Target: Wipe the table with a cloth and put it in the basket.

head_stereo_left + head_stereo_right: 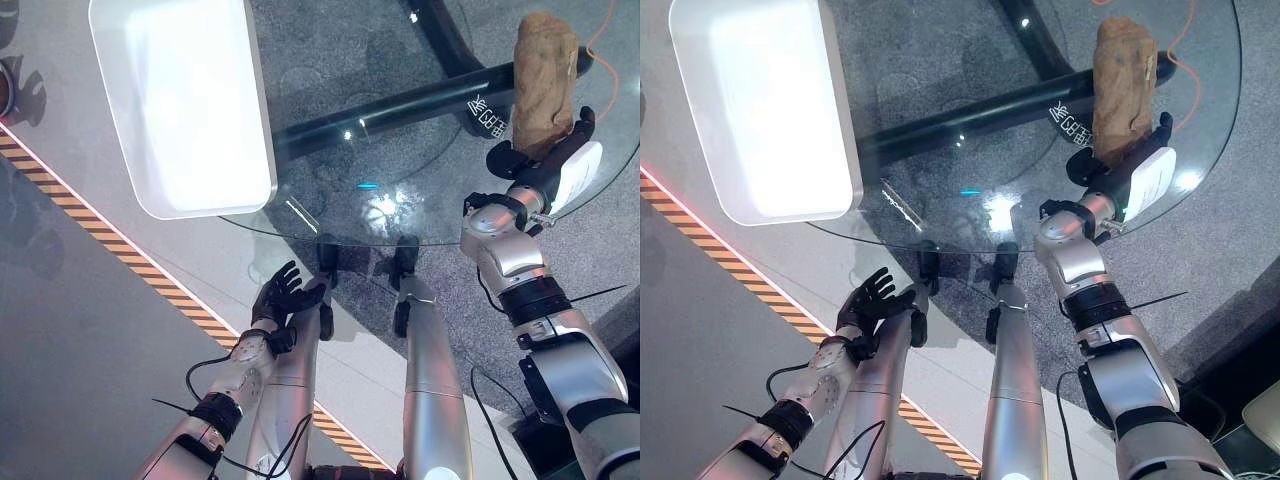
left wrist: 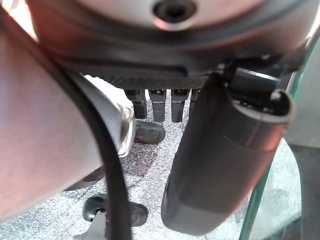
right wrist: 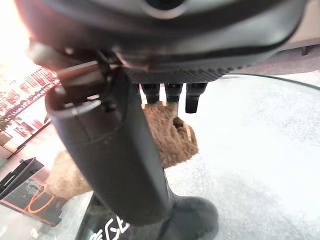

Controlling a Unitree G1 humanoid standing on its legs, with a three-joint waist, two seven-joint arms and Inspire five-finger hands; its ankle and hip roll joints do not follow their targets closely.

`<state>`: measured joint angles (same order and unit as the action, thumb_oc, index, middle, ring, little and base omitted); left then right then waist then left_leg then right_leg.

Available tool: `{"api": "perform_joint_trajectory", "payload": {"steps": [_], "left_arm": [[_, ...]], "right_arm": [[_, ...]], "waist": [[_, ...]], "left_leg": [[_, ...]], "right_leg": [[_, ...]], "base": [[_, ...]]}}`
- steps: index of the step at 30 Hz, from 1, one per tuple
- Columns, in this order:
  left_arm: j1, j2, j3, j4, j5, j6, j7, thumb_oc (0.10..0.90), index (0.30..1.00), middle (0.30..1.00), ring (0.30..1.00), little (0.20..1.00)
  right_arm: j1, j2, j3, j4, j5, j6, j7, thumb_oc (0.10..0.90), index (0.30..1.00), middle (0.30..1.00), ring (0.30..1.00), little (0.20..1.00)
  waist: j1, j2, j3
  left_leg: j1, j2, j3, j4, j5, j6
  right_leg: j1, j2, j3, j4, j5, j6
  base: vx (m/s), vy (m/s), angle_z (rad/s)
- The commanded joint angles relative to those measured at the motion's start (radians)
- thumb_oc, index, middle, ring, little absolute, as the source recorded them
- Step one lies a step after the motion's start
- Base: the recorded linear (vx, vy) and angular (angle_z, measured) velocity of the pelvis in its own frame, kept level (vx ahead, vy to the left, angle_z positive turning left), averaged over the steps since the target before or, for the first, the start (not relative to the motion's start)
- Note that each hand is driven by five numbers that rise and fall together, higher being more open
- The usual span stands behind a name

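Brown cloth [image 1: 543,80] lies on the glass table [image 1: 400,215] at 2 o'clock; right hand [image 1: 545,160] touches its near end, fingers straight. Basket [image 1: 180,100] at 10 o'clock. Left hand [image 1: 282,297] relaxed below the rim

**Brown cloth on glass, white basket at the far left**

The fuzzy brown cloth [image 1: 544,80] lies bunched into a long roll on the round glass bench [image 1: 400,215], near its right edge. The white rectangular plastic basket [image 1: 180,100] sits on the bench's left side, overhanging the rim, well apart from the cloth.
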<state>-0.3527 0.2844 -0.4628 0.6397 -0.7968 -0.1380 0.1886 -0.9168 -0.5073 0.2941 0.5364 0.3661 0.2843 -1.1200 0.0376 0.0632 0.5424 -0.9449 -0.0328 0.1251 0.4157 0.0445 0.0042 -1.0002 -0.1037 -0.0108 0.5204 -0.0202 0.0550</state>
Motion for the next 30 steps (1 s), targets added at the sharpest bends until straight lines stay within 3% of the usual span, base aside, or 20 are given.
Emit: {"api": "perform_joint_trajectory", "payload": {"steps": [1, 12, 19, 20, 22, 23, 30], "left_arm": [[0.080, -0.029, -0.046, -0.062, -0.032, 0.009, 0.007, 0.800, 0.900, 0.900, 0.900, 0.900], [0.096, -0.009, -0.064, -0.096, -0.053, 0.006, 0.016, 0.800, 0.900, 0.900, 0.900, 0.900], [0.105, 0.006, -0.072, -0.117, -0.063, 0.010, 0.011, 0.800, 0.900, 0.900, 0.900, 0.900], [0.107, 0.009, -0.073, -0.124, -0.063, 0.012, 0.013, 0.800, 0.900, 0.900, 0.900, 0.900], [0.112, 0.013, -0.073, -0.134, -0.062, 0.015, 0.015, 0.800, 0.900, 0.900, 0.900, 0.900], [0.115, 0.014, -0.071, -0.134, -0.060, 0.013, 0.012, 0.800, 0.900, 0.900, 0.900, 0.900], [0.131, 0.020, -0.062, -0.129, -0.062, 0.004, -0.003, 0.800, 0.900, 0.900, 0.900, 0.900]], "right_arm": [[-0.071, -0.137, 0.007, -0.003, 0.057, -0.012, -0.069, 0.800, 0.900, 0.900, 0.900, 0.900], [-0.136, -0.176, 0.042, 0.108, 0.118, -0.048, -0.005, 0.800, 0.900, 0.900, 0.900, 0.900], [-0.195, -0.207, 0.081, 0.145, 0.158, -0.044, 0.119, 0.800, 0.900, 0.900, 0.900, 0.900], [-0.198, -0.212, 0.087, 0.143, 0.156, -0.045, 0.137, 0.759, 0.865, 0.865, 0.865, 0.859], [-0.201, -0.223, 0.096, 0.131, 0.140, -0.033, 0.176, 0.418, 0.573, 0.573, 0.573, 0.518], [-0.202, -0.228, 0.100, 0.124, 0.142, -0.029, 0.182, 0.100, 0.300, 0.300, 0.300, 0.200], [-0.201, -0.242, 0.109, 0.099, 0.151, -0.014, 0.220, 0.100, 0.300, 0.300, 0.300, 0.200]], "waist": [[-0.007, 0.082, -0.022], [0.010, 0.093, -0.022], [0.019, 0.097, -0.022], [0.019, 0.097, -0.022], [0.020, 0.095, -0.022], [0.020, 0.095, -0.022], [0.020, 0.091, -0.022]], "left_leg": [[-0.030, -0.057, -0.051, 0.077, -0.098, 0.005], [-0.048, -0.059, -0.058, 0.083, -0.099, 0.003], [-0.059, -0.061, -0.061, 0.091, -0.101, 0.000], [-0.062, -0.060, -0.061, 0.094, -0.102, 0.000], [-0.066, -0.059, -0.060, 0.097, -0.103, 0.000], [-0.068, -0.060, -0.061, 0.098, -0.104, 0.000], [-0.069, -0.056, -0.060, 0.096, -0.105, -0.002]], "right_leg": [[-0.023, 0.050, -0.051, -0.030, 0.019, 0.002], [-0.040, 0.044, -0.059, -0.019, 0.017, 0.002], [-0.053, 0.040, -0.068, -0.005, 0.014, 0.000], [-0.057, 0.039, -0.068, -0.003, 0.014, 0.000], [-0.058, 0.038, -0.068, -0.003, 0.013, 0.000], [-0.060, 0.038, -0.068, -0.003, 0.013, 0.001], [-0.061, 0.042, -0.069, 0.002, 0.008, 0.001]], "base": [[0.00, 0.000, 0.00], [0.00, 0.000, 0.00], [0.00, 0.000, 0.01], [0.00, 0.000, 0.00], [0.00, 0.000, 0.00], [0.00, 0.000, 0.00], [0.00, 0.000, 0.00]]}}
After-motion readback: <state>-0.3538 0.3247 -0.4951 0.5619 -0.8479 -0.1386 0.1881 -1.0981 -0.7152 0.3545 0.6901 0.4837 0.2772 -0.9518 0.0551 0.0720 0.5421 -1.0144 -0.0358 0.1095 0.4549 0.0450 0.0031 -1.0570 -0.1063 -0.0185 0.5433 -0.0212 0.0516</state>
